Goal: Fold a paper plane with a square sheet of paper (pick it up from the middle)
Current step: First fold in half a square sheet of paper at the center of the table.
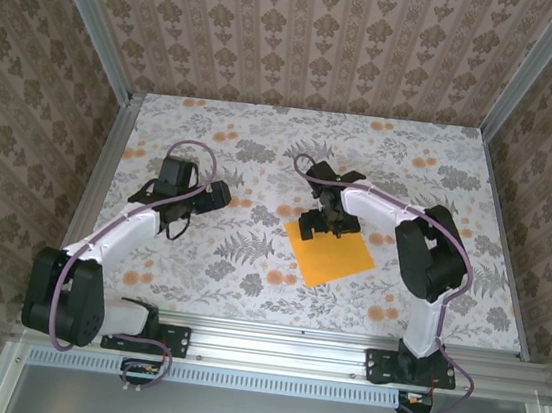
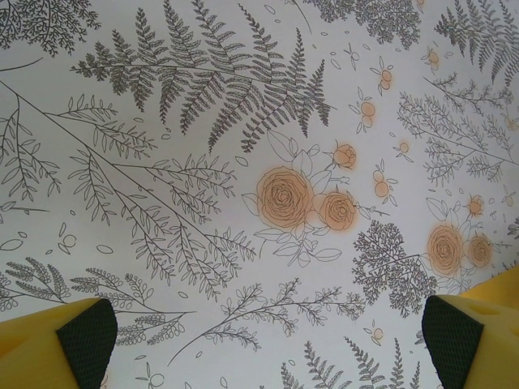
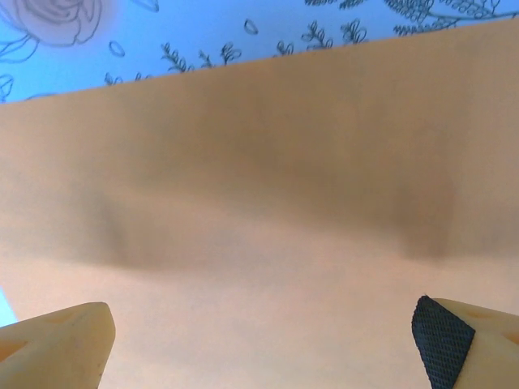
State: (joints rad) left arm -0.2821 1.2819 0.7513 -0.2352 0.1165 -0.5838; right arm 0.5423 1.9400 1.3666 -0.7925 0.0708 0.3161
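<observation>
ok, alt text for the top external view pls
An orange-yellow square sheet of paper lies flat, turned like a diamond, right of centre on a floral tablecloth. The right hand is over the sheet's far edge, and the left hand sits off to the left over bare cloth, apart from the paper.

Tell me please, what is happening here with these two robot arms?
The right gripper hangs with open jaws just above the square sheet of paper, over the middle of its far part, and holds nothing. The sheet lies on the flowered tablecloth, not yet folded as far as one can see. The left gripper, also open, hangs over bare cloth on the left side, apart from the paper.
</observation>
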